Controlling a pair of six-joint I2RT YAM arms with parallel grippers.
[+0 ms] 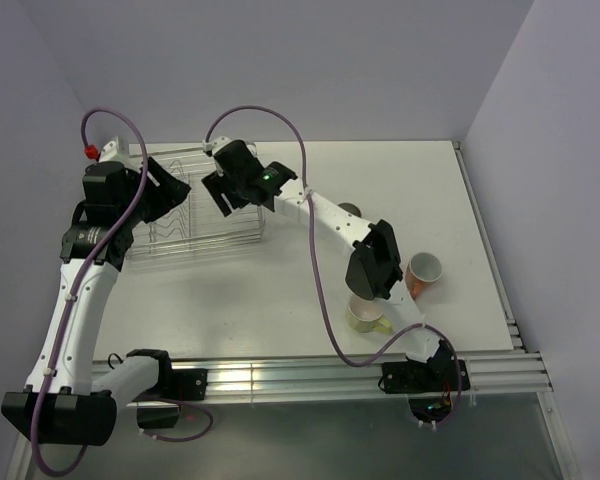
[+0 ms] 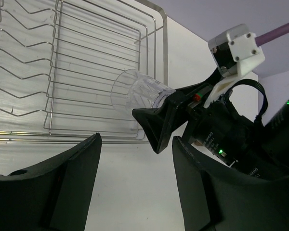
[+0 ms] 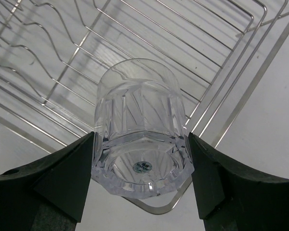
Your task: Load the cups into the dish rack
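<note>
My right gripper [image 3: 141,139] is shut on a clear glass [image 3: 142,120], holding it by its base, mouth pointing into the right end of the silver wire dish rack [image 3: 62,62]. The left wrist view shows that glass [image 2: 135,91] over the rack [image 2: 86,62] edge. My left gripper [image 2: 135,142] is open and empty, over the rack's left part [image 1: 185,235]. A pale yellow-green mug [image 1: 365,315] and an orange-salmon mug [image 1: 422,272] sit right of centre. A brown cup [image 1: 351,210] is half hidden behind the right arm. No second glass shows.
The rack has upright prongs and raised sides. The right arm [image 1: 330,225] stretches diagonally across the table from its base at the near right. Walls close the table at the back and on both sides.
</note>
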